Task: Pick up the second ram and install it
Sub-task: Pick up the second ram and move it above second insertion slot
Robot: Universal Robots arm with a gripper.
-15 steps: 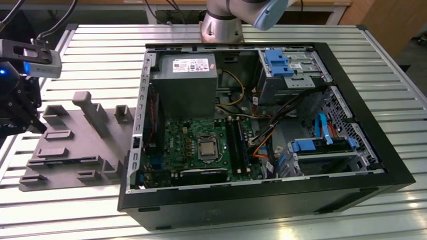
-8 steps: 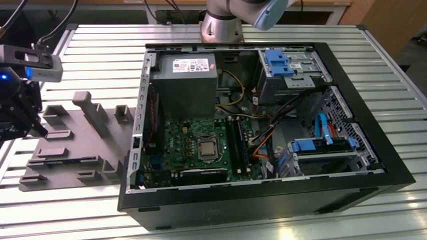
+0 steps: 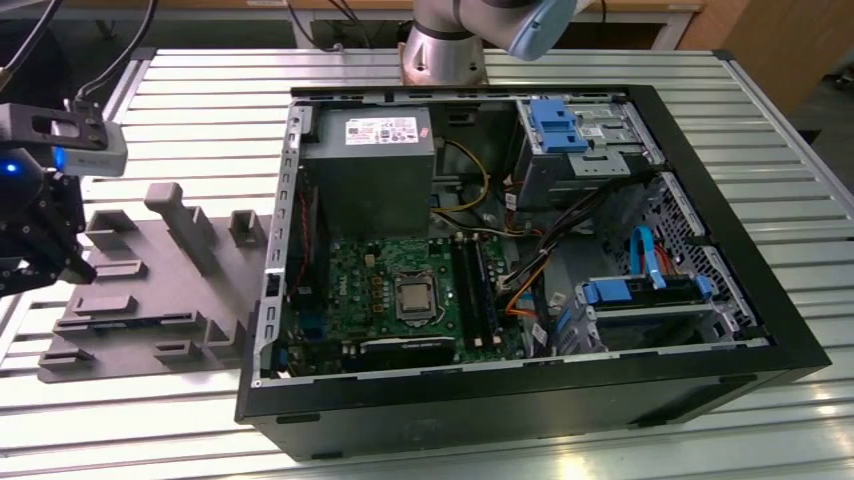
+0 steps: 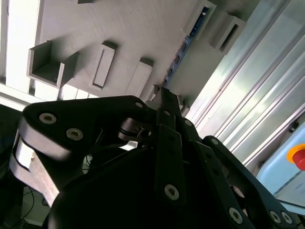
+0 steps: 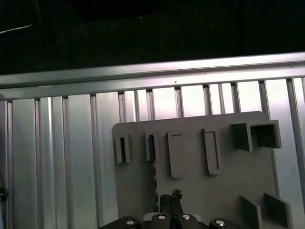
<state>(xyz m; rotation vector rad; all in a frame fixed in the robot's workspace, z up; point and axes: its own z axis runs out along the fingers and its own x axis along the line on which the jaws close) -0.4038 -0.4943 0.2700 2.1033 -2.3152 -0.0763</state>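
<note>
The second ram [image 4: 185, 44] stands on edge in a slot of the grey holder tray [image 4: 143, 28], showing as a thin dark strip with blue glints. The first wrist view has the ram [image 5: 152, 144] in a slot near one end of the tray [image 5: 224, 181]. My gripper [image 4: 164, 93] hovers above the tray with its fingers pressed together and nothing between them, its tips close to the ram's near end. In the exterior view the gripper [image 3: 34, 250] hangs over the tray [image 3: 147, 300] at the far left. Its shut fingertips [image 5: 171, 198] sit just beside the ram's line.
An open computer case [image 3: 534, 400] lies on the slatted metal table [image 3: 200, 90], to the exterior view's right of the tray. Its green motherboard [image 3: 400, 290] carries long black memory slots [image 3: 470, 285], with cables, blue drive brackets [image 3: 641, 290] and a power supply [image 3: 367, 160] around it.
</note>
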